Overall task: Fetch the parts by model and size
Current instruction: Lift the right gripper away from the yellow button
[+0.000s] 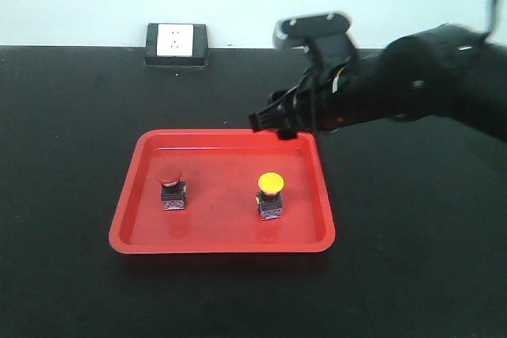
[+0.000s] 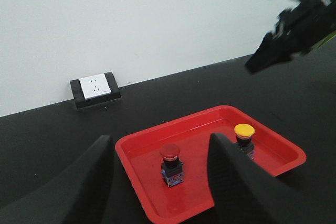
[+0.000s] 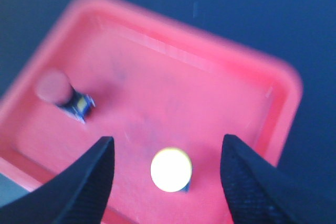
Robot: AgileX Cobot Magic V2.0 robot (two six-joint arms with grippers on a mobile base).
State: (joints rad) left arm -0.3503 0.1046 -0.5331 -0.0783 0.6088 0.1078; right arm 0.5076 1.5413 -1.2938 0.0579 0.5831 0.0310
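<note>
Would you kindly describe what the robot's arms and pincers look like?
The right arm is bulky matte black, with a black camera module on top. Both the left pincer and right pincer have broad, tapering black fingers; the right's look finely textured.

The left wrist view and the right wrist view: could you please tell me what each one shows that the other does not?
Only the left wrist view shows the wall socket, the white wall and the right arm above the table's far side. Only the right wrist view looks steeply down between the open right gripper. Both share the red tray, the red-capped switch and the yellow-capped switch. The left gripper is also open.
</note>
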